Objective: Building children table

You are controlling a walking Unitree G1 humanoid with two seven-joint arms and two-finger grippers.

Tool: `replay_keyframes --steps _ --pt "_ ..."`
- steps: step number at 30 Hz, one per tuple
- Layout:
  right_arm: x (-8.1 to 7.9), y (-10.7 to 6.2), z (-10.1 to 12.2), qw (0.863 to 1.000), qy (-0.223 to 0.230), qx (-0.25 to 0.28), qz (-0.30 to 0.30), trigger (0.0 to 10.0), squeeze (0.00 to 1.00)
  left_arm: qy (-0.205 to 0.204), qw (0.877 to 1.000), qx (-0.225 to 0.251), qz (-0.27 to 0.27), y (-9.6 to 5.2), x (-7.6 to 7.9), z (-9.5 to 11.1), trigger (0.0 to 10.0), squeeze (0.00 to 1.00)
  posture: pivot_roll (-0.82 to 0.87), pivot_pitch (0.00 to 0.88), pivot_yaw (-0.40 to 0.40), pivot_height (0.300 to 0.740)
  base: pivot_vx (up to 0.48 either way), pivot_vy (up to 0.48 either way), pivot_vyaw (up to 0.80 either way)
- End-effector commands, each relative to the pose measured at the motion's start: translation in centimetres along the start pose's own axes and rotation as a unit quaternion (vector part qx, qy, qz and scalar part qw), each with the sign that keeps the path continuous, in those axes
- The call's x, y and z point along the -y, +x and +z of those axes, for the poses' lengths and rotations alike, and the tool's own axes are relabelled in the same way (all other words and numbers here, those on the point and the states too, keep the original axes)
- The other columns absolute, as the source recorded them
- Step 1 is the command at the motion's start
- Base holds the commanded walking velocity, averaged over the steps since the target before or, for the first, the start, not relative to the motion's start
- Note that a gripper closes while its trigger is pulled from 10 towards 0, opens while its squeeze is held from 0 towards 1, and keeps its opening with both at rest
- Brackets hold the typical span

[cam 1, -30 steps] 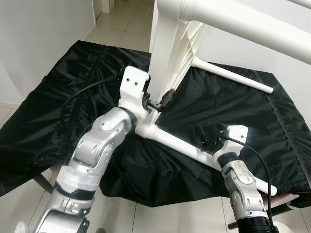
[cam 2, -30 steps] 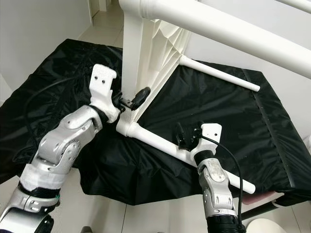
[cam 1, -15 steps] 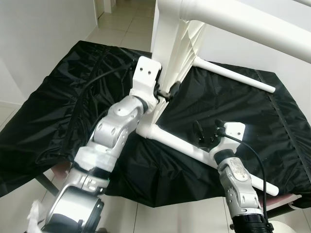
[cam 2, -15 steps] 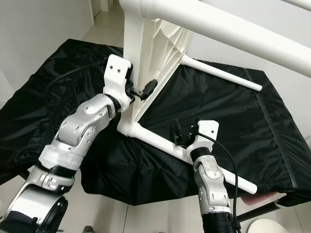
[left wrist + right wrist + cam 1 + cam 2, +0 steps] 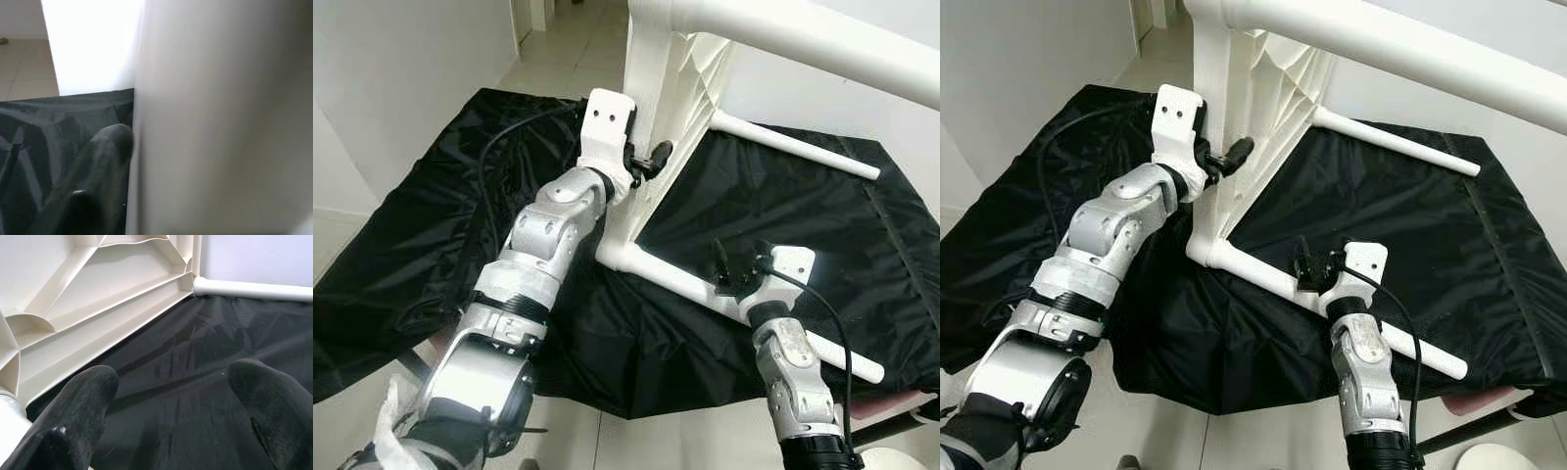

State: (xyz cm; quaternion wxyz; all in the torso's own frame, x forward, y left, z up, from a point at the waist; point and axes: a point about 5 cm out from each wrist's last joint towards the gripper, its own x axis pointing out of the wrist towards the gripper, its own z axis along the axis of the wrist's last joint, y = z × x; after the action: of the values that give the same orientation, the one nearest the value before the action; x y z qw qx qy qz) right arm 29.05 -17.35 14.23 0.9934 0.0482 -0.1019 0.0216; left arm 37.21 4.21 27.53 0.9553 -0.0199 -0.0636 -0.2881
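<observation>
No text, label, brand, number or sign can be read anywhere: the white plastic parts, the black cover and the robot's arms all appear plain and unmarked.

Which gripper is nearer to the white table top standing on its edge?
Left. The left gripper clamps the table top edge; the right gripper sits open over a lower leg, apart from it.

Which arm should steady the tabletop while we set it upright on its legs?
Left, probably. The left gripper is pressed against the upended white tabletop's edge, high up. The right gripper hangs open over the near leg, gripping nothing.
</observation>
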Motion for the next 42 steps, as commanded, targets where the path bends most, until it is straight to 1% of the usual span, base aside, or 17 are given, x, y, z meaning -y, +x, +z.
replay_keyframes --steps 1,8,17,25,27,28,30,31,34,35,36,37,38,39,40,41,42 --pt "0.1 -0.2 -0.1 1.000 -0.001 0.001 -0.007 10.0 0.00 0.000 1.000 0.003 0.008 0.3 -0.2 0.3 0.0 0.00 0.03 0.082 0.000 0.740 0.000 0.000 0.00" --pt "0.0 -0.3 -0.1 1.000 0.000 -0.003 -0.006 10.0 0.00 0.009 0.999 0.008 0.030 -0.5 -1.2 0.3 0.0 0.00 0.04 0.094 -0.008 0.740 0.000 0.000 0.00" --pt "-0.1 -0.4 -0.2 1.000 -0.002 -0.006 -0.001 10.0 0.00 0.025 0.998 0.026 0.048 -2.7 -2.4 0.7 0.0 0.00 0.04 0.101 -0.013 0.740 0.000 0.000 0.00" --pt "-0.1 -0.4 -0.4 1.000 -0.003 -0.012 0.004 10.0 0.00 0.067 0.992 0.044 0.093 -6.1 -4.3 1.9 0.0 0.00 0.07 0.116 -0.030 0.740 0.000 0.000 0.00" --pt "-0.1 -0.4 -0.4 1.000 -0.003 -0.012 0.004 10.0 0.00 0.067 0.992 0.044 0.093 -6.1 -4.3 1.9 0.0 0.00 0.07 0.116 -0.030 0.740 0.000 0.000 0.00" --pt "-0.1 -0.3 -0.5 1.000 -0.004 -0.013 0.006 10.0 0.00 0.076 0.990 0.048 0.107 -6.9 -4.8 2.3 0.0 0.00 0.07 0.120 -0.038 0.740 0.000 0.000 0.00" --pt "-0.1 -0.3 -0.5 1.000 -0.004 -0.013 0.006 10.0 0.00 0.076 0.990 0.048 0.107 -6.9 -4.8 2.3 0.0 0.00 0.07 0.120 -0.038 0.740 0.000 0.000 0.00" --pt "0.0 -0.1 -0.5 1.000 -0.004 -0.014 0.008 10.0 0.00 0.079 0.988 0.053 0.124 -7.6 -5.2 2.6 0.0 0.00 0.08 0.123 -0.046 0.740 0.000 0.000 0.00" --pt "0.0 -0.1 -0.5 1.000 -0.004 -0.014 0.008 10.0 0.00 0.079 0.988 0.053 0.124 -7.6 -5.2 2.6 0.0 0.00 0.08 0.123 -0.046 0.740 0.000 0.000 0.00" --pt "0.0 0.1 -0.5 1.000 -0.006 -0.016 0.013 10.0 0.00 0.088 0.983 0.058 0.149 -8.8 -5.9 3.1 0.0 0.00 0.08 0.125 -0.054 0.740 0.000 0.000 0.00" --pt "0.0 0.1 -0.5 1.000 -0.006 -0.016 0.013 10.0 0.00 0.088 0.983 0.058 0.149 -8.8 -5.9 3.1 0.0 0.00 0.08 0.125 -0.054 0.740 0.000 0.000 0.00" --pt "0.0 0.3 -0.5 1.000 -0.007 -0.018 0.019 10.0 0.00 0.101 0.977 0.061 0.176 -10.0 -6.5 3.7 0.0 0.00 0.10 0.129 -0.075 0.740 0.000 0.000 0.00" --pt "0.0 0.3 -0.5 1.000 -0.007 -0.018 0.019 10.0 0.00 0.101 0.977 0.061 0.176 -10.0 -6.5 3.7 0.0 0.00 0.10 0.129 -0.075 0.740 0.000 0.000 0.00" --pt "0.0 0.4 -0.5 0.999 -0.008 -0.020 0.024 10.0 0.00 0.106 0.974 0.065 0.190 -10.8 -6.7 4.0 0.0 0.00 0.10 0.130 -0.077 0.740 0.000 0.000 0.00" --pt "0.0 0.4 -0.5 0.999 -0.008 -0.020 0.024 10.0 0.00 0.106 0.974 0.065 0.190 -10.8 -6.7 4.0 0.0 0.00 0.10 0.130 -0.077 0.740 0.000 0.000 0.00" --pt "0.1 0.6 -0.6 0.999 -0.010 -0.021 0.028 10.0 0.00 0.110 0.969 0.067 0.212 -11.8 -7.1 4.3 0.0 0.00 0.11 0.131 -0.087 0.740 0.000 0.000 0.00" --pt "0.1 0.6 -0.6 0.999 -0.010 -0.021 0.028 10.0 0.00 0.110 0.969 0.067 0.212 -11.8 -7.1 4.3 0.0 0.00 0.11 0.131 -0.087 0.740 0.000 0.000 0.00"
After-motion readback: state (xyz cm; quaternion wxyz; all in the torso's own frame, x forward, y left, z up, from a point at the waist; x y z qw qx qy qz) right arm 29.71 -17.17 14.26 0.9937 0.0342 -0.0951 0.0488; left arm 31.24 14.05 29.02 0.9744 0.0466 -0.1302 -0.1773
